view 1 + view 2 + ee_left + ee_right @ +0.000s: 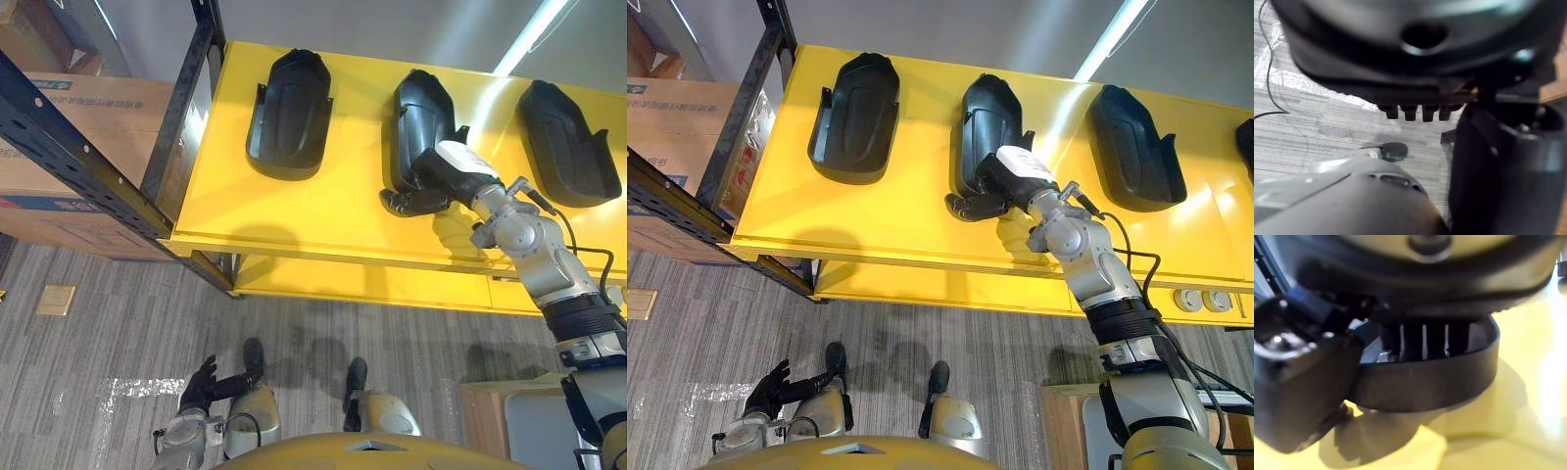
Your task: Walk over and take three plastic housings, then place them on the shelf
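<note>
Three black plastic housings lie open side up on the yellow shelf (294, 211): the left housing (289, 113), the middle housing (421, 113) and the right housing (566, 137). My right hand (416, 201) is at the near end of the middle housing. In the right wrist view its fingers (1425, 340) reach over the housing's rim (1425, 382) into the shell, and the thumb (1298, 391) presses on the outside. The housing rests on the shelf. My left hand (201, 387) hangs low at my side above the floor, fingers relaxed and holding nothing.
A dark metal rack (181, 108) with cardboard boxes (69, 127) stands left of the shelf. A lower yellow level (372, 284) juts out under the shelf's front edge. A wooden box (500, 416) sits on the grey carpet at the lower right.
</note>
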Robot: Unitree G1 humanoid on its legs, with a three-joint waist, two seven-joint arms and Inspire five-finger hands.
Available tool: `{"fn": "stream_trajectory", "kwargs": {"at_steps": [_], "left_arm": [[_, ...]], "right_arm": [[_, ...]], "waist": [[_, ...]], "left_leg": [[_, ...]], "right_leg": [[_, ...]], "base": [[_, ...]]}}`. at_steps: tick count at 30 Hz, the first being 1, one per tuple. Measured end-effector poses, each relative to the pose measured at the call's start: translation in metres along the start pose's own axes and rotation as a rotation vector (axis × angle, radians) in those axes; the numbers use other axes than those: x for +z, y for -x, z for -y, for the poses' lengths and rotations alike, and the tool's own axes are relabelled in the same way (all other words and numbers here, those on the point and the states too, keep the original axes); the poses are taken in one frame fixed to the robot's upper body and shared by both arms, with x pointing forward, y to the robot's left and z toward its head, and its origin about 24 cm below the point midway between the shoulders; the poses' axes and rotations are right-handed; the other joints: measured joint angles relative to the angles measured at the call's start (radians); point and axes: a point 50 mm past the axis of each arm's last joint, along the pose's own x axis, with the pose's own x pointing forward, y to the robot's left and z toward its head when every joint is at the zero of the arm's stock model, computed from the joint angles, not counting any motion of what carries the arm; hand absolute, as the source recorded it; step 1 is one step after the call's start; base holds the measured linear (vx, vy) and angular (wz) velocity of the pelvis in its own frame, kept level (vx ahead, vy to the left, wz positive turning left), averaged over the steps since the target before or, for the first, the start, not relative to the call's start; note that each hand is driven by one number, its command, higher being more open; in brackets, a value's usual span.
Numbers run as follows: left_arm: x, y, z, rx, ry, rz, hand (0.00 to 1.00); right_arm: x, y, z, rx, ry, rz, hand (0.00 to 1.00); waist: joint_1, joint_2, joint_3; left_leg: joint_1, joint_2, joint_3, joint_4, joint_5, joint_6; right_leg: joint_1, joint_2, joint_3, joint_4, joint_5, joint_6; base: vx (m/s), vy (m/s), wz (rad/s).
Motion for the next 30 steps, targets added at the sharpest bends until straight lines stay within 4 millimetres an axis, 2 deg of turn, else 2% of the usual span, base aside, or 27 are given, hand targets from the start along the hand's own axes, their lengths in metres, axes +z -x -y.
{"fn": "stream_trajectory", "kwargs": {"at_steps": [30], "left_arm": [[0.001,0.000,-0.002,0.011,0.002,0.005,1.00]], "right_arm": [[-0.016,0.001,-0.006,-0.007,0.009,-0.081,0.00]], "waist": [[0.014,-0.017,-0.005]], "left_leg": [[-0.002,0.000,-0.006,-0.003,0.004,0.003]], "right_leg": [[-0.001,-0.001,-0.005,0.008,0.000,0.000]], "base": [[0.00,0.000,0.00]]}}
